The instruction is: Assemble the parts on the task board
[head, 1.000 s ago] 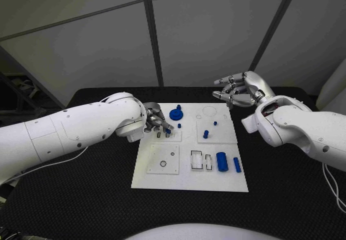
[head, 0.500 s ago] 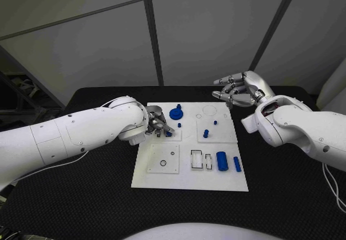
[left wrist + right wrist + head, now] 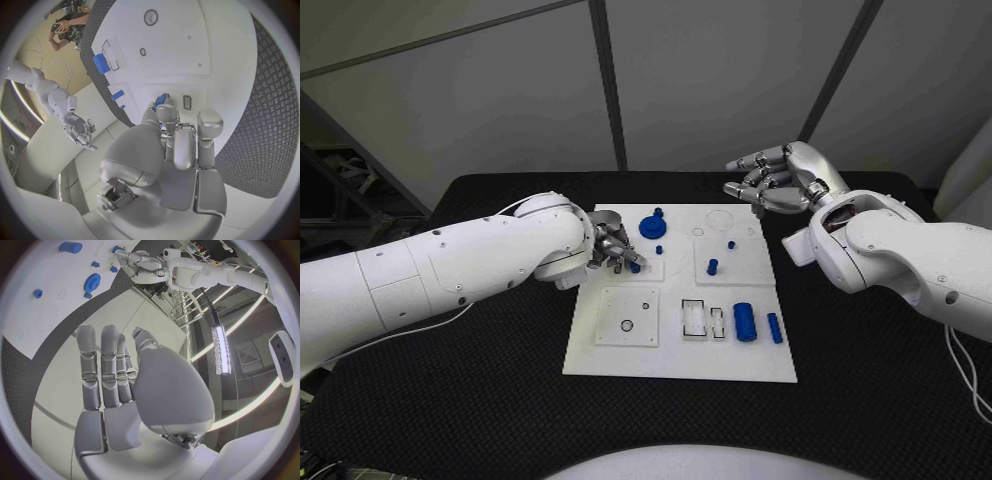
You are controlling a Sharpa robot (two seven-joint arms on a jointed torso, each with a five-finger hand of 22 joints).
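Head view: the white task board (image 3: 678,345) lies in the middle of the black surface (image 3: 877,350), and the left hand (image 3: 613,248) is down over the board's near-left upper part, fingers curled close around a small blue part (image 3: 635,266) at their tips; whether it is truly gripped or just touched cannot be told from here. A blue gear-like part (image 3: 653,226) stands on the board just beyond that hand, a small blue peg (image 3: 713,267) stands near the board's middle, and a blue cylinder (image 3: 744,322) lies beside a thinner blue pin (image 3: 775,328) toward the board's right lower side. The right hand (image 3: 780,182) is raised beyond the board's far right corner, fingers apart and curved, holding nothing. Left wrist view: the left hand's fingers (image 3: 167,114) reach down to the board with the small blue part (image 3: 161,99) right at their tips. Right wrist view: the right hand (image 3: 134,390) is spread and empty, well apart from the board (image 3: 37,320)
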